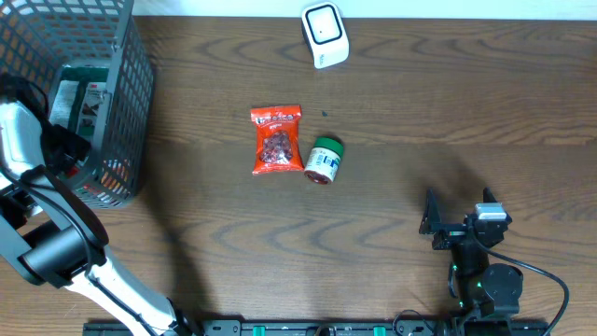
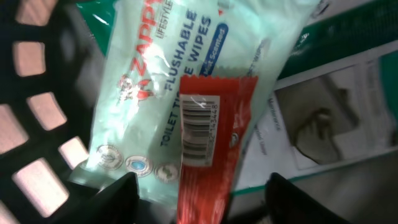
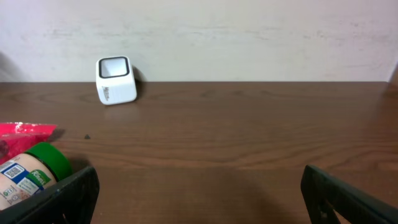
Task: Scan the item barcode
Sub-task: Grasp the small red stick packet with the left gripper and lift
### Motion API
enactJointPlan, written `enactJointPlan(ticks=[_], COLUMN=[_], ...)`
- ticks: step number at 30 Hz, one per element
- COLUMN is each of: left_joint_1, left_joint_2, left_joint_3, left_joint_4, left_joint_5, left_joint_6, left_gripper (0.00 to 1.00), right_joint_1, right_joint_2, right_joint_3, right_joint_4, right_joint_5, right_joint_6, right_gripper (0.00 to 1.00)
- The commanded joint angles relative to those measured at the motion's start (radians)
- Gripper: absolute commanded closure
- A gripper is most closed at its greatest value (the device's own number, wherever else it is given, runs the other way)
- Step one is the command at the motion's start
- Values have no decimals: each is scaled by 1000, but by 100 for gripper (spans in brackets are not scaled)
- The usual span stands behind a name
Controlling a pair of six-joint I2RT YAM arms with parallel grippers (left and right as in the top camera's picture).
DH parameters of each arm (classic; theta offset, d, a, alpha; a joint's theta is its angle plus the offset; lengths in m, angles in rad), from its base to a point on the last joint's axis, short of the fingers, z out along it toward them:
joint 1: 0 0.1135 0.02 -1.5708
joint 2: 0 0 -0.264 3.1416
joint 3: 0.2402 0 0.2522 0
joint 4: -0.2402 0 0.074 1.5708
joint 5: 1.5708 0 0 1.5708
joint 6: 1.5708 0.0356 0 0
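Inside basket (image 1: 129, 93): red packet (image 2: 211, 149), white barcode label, atop wipes pack (image 2: 143, 74); left hand (image 2: 202, 190) spread astride it.

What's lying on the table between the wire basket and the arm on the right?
A red snack packet and a green-lidded jar on its side, next to each other, plain in the overhead view.

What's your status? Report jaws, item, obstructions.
Left gripper inside basket, jaws open astride red packet, barcode up. Right gripper open, raised over table. Packet lies on wipes pack; basket wall close.
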Motion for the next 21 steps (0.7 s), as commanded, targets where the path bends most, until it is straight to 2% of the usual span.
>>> enactJointPlan(ticks=[1,5,9,15,17,21], left_joint_1=[-5,-6,-6,-6,-6,-6], left_joint_2=[-10,-10,-11,-32,-58,-151], left_joint_3=[-73,-111,-114,-111,-109,-103], left_joint_4=[53,90,95,94,93,98], left_joint_5=[-11,-12,-12,-11,-11,-12], left_joint_6=[-12,-11,-11,-10,-10,-10], left_gripper=[38,45,68,88,92,93], right_joint_1=[-4,-4,-4,-4,-4,-4], right_joint_2=[-5,-5,-5,-5,-5,-5], right_joint_3=[-2,-2,-2,-2,-2,-2], right_joint_4=[-3,-3,-3,-3,-3,-3], right_joint_5=[-1,-1,-1,-1,-1,-1], right_joint_6=[-5,-5,-5,-5,-5,-5], right_gripper=[1,1,1,1,1,1])
